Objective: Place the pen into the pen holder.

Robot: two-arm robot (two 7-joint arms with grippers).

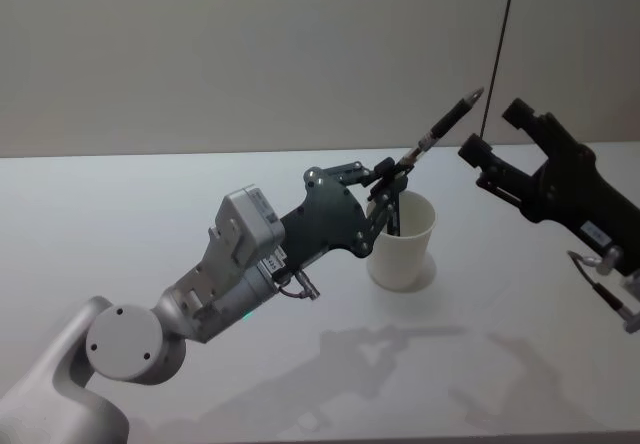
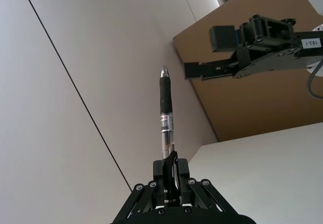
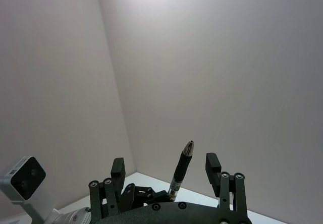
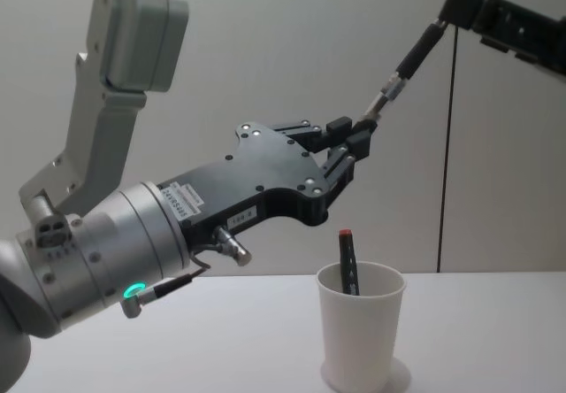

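The left pincer (image 1: 397, 172) is clamped on the lower end of the pen (image 1: 441, 127), holding it in the air above the pen holder (image 1: 402, 242). That is the relation the next move turns on: the holder's open mouth lies almost straight below the grip, while the pen's long axis slants up and away toward the robot's right, its tip pointing at the right pincer (image 1: 500, 136). Seen from the chest, the pen's (image 4: 408, 65) upper end sits right at the right pincer (image 4: 469, 12), but whether they touch I cannot tell. The right pincer's fingers stand wide apart, gripping nothing — in its own wrist view the pen (image 3: 180, 169) rises between them without contact. The right arm is clearly the one placed to take the pen and finish; to my eye the pen must be tipped toward vertical and lowered so that its lower end goes in first.

The pen is slim and rigid, with a clear barrel, a black rubbery grip section and a metallic tip (image 2: 162, 73). The holder (image 4: 361, 326) is a plain white paper cup, tapered, with a rolled rim — light, and likely to tip if nudged. It stands on the smooth, glossy white worktop (image 1: 130, 224) and already holds another dark pen (image 4: 348, 261) with a red end, leaning inside
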